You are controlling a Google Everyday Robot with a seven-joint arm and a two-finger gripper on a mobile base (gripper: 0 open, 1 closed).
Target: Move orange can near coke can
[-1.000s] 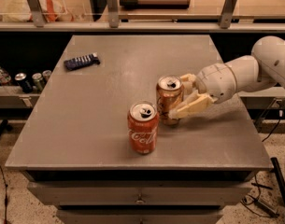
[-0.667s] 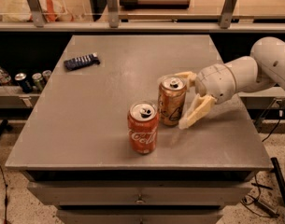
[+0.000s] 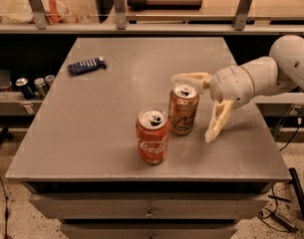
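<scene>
The orange can (image 3: 183, 109), golden-orange with dark script and a silver top, stands upright on the grey table (image 3: 101, 118). The coke can (image 3: 152, 136), red with white script, stands upright just to its front left, a small gap between them. My gripper (image 3: 195, 106) is open at the right of the orange can. One finger (image 3: 191, 77) reaches behind the can's top, the other (image 3: 217, 121) hangs to the can's right, apart from it. Neither finger presses the can.
A dark blue wrapped snack bar (image 3: 86, 65) lies at the table's back left. Several cans (image 3: 34, 86) stand on a lower shelf left of the table. A counter with rail posts (image 3: 119, 6) runs behind the table.
The fingers have spread apart and let go of the orange can. The can now stands free on the table beside the coke can, and the gripper has drawn back slightly to the right.
</scene>
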